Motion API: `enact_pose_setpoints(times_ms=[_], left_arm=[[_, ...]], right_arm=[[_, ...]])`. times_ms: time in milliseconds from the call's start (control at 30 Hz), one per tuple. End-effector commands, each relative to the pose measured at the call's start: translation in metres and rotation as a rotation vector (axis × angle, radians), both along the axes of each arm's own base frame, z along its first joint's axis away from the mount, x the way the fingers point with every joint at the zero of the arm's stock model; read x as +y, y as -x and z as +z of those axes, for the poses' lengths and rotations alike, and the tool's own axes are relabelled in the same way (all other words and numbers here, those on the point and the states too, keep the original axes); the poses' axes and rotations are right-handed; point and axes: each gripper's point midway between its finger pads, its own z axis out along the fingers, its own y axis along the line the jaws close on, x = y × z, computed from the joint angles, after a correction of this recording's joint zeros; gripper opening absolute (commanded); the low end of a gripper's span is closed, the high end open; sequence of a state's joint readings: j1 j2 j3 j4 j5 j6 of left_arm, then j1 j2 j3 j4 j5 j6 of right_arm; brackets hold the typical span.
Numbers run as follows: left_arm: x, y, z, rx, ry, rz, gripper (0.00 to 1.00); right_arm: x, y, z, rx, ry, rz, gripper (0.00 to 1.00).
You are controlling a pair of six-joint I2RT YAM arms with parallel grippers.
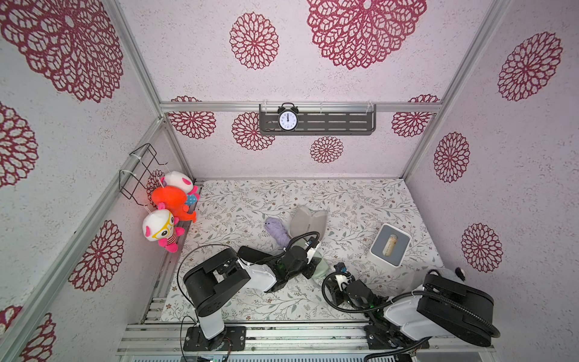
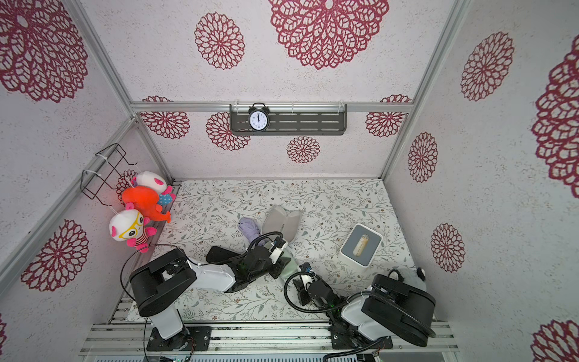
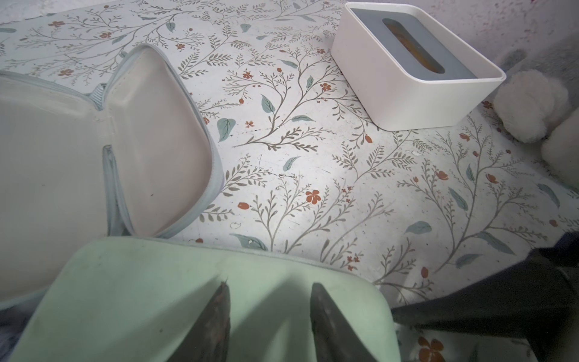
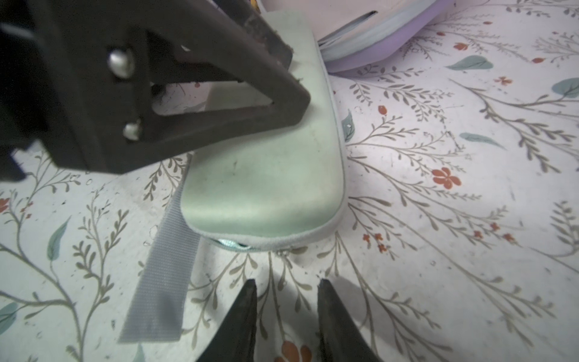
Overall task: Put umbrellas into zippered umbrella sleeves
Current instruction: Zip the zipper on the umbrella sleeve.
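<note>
The mint green case (image 4: 266, 175) lies closed, or nearly so, on the table (image 1: 344, 200) toward the front middle; its shell is smooth, pale green and rounded at the corners, edged with a grey zip band; at one end a sliver of teal fabric (image 4: 233, 245) shows in the seam, and a grey strap (image 4: 159, 282) runs out flat from under it onto the cloth. The left gripper (image 3: 270, 285) rests on top of this case, its two fingers apart with bare green shell between them, clamping nothing; the right gripper (image 4: 287, 283) hovers low just off the case's end, jaws parted over the floral cloth with nothing between them.

Just behind the mint case the lilac case (image 1: 308, 221) lies spread open, its pale grey lining up; one edge comes very close to the mint case, but I cannot tell whether they touch; the lilac umbrella (image 1: 277, 230), a soft crumpled bundle, lies right beside it on the robot's left.

Further out, a white box (image 1: 388, 244) stands well apart on the robot's right, with bare cloth between it and both cases; a plush animal (image 3: 529, 103) sits near the box at the right front corner, against the wall. The back strip of the table up to the rear wall shows only cloth; the front edge meets the metal rails where the arms are mounted.
</note>
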State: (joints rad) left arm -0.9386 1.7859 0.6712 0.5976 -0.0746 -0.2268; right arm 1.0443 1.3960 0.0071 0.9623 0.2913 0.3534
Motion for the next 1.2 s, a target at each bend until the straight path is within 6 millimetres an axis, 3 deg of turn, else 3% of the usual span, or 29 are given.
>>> enact_pose_setpoints(times_ms=[0,367,733,1167], left_arm=[[0.001,-0.001,-0.01,0.024,0.011,0.002,0.43],[0.001,0.004,-0.021,0.067,0.043,0.0,0.42],[0.001,0.006,-0.021,0.077,0.053,-0.001,0.41],[0.011,0.004,-0.038,0.122,0.033,0.068,0.39]], right_arm=[[-0.007,0.003,-0.014,0.001,0.077,0.017,0.31],[0.008,-0.004,-0.012,-0.016,0.089,0.041,0.24],[0.004,-0.003,-0.014,-0.008,0.098,0.038,0.01],[0.016,0.015,-0.024,0.06,0.108,0.104,0.0]])
